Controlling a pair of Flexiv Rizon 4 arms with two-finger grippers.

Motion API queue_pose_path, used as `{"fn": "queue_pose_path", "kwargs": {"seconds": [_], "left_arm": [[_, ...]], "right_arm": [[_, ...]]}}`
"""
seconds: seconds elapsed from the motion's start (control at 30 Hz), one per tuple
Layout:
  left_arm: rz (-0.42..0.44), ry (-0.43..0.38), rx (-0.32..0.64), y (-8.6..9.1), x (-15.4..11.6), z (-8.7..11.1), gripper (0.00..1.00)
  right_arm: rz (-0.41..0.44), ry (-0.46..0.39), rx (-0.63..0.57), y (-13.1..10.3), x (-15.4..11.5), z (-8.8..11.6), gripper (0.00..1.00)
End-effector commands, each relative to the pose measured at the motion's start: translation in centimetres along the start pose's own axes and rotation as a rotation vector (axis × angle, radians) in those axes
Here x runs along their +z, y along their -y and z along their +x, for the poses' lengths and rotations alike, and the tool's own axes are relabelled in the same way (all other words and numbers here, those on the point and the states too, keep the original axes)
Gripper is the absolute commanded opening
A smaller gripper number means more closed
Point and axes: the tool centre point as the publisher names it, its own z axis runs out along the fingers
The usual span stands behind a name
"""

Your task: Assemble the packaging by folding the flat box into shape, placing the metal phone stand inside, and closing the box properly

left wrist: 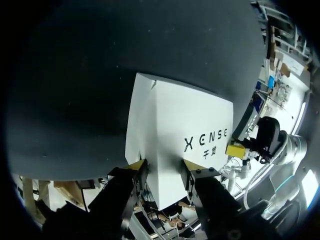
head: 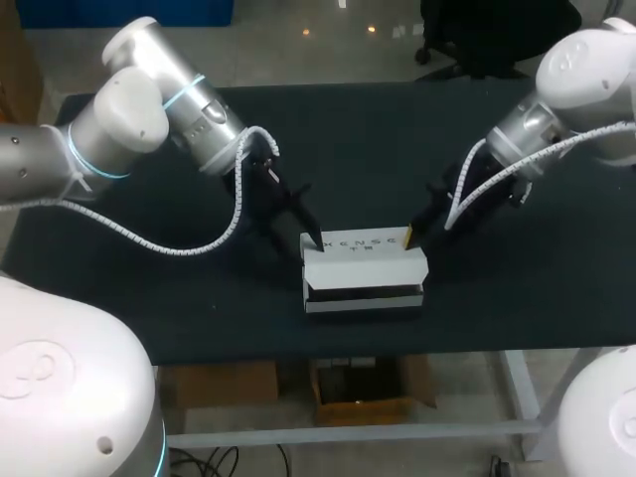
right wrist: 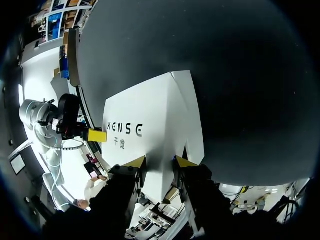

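Box (head: pixel 363 270), white with its lid part raised, sits near the front edge of the black table (head: pixel 149 298); behind it, left gripper (head: pixel 314 238) and right gripper (head: pixel 409 237) meet its rear corners; whether either clamps it, I cannot tell.

Robotics lab: left arm (head: pixel 119 124), right arm (head: pixel 566 94), table (head: pixel 378 129)

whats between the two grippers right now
The white box. The left gripper is at one end of it and the right gripper at the other, clearest in the head view.
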Motion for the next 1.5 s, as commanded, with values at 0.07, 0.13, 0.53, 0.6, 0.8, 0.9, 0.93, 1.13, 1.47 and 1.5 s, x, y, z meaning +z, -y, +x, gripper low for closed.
{"fn": "queue_pose_path", "kwargs": {"seconds": [0.07,0.13,0.53,0.6,0.8,0.9,0.93,1.13,1.47,1.5], "left_arm": [[-0.023,0.005,-0.008,0.33,0.20,0.73,0.44],[-0.032,0.005,-0.013,0.34,0.10,0.72,0.43],[-0.056,0.005,-0.035,0.17,-0.18,0.81,0.41],[-0.058,0.006,-0.038,0.02,-0.05,0.82,0.40],[-0.074,0.008,-0.047,0.21,-0.47,1.10,0.40],[-0.079,0.008,-0.051,0.13,-0.35,1.13,0.40],[-0.080,0.008,-0.051,0.12,-0.35,1.14,0.40],[-0.098,0.009,-0.061,0.24,-0.40,1.32,0.41],[-0.126,0.009,-0.079,0.47,-0.68,1.50,0.40],[-0.131,0.007,-0.082,0.50,-0.74,1.49,0.40]], "right_arm": [[0.005,0.004,0.003,0.13,0.13,0.94,0.32],[0.008,0.002,0.006,0.14,0.10,0.98,0.32],[0.038,-0.010,0.025,-0.36,-0.07,1.01,0.32],[0.040,-0.011,0.029,-0.40,-0.07,1.00,0.32],[0.055,-0.019,0.039,-0.59,-0.05,0.87,0.32],[0.061,-0.022,0.044,-0.60,-0.05,0.85,0.32],[0.063,-0.023,0.045,-0.60,-0.05,0.85,0.32],[0.073,-0.030,0.056,-0.56,-0.08,0.83,0.34],[0.085,-0.031,0.068,-0.58,-0.42,1.27,0.36],[0.085,-0.031,0.069,-0.58,-0.44,1.28,0.36]]}}
